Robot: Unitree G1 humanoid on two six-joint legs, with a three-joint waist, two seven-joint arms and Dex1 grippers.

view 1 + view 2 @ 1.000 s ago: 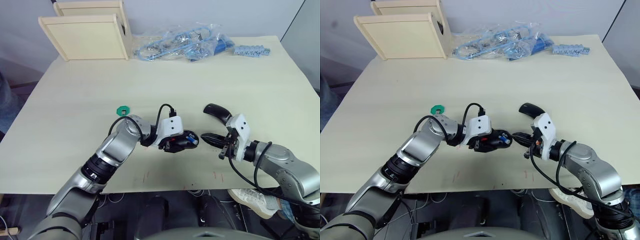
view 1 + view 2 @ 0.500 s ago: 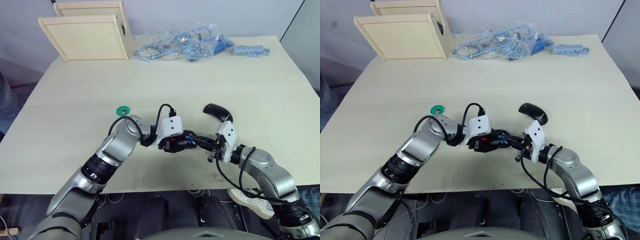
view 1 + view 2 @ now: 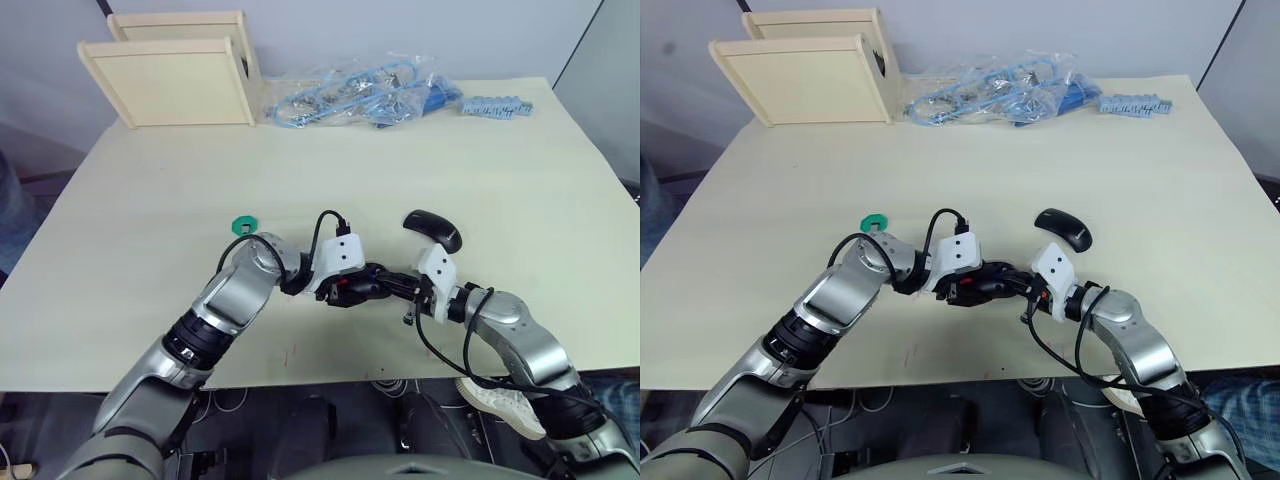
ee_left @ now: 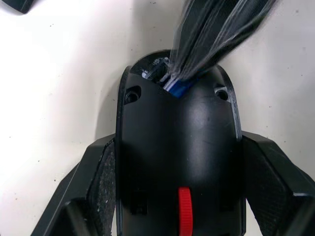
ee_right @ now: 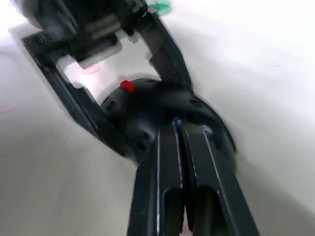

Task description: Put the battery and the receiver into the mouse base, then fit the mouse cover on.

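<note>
Two grippers meet at table centre. Your left gripper (image 4: 179, 196) clamps the black oval mouse base w/ red wheel (image 4: 179, 147) by both sides. Your right gripper (image 5: 179, 129) is shut, pressing on the small blue-and-white battery (image 4: 178, 86), tip pushed into the base's rear compartment. Glossy black curved mouse cover (image 3: 432, 229) lies just beyond the right wrist; green octagonal disc (image 3: 244, 223) sits near the left arm.

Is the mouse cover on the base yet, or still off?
Off. The mouse cover lies by itself on the table, apart from the mouse base, whose compartment is uncovered in the left wrist view.
</note>
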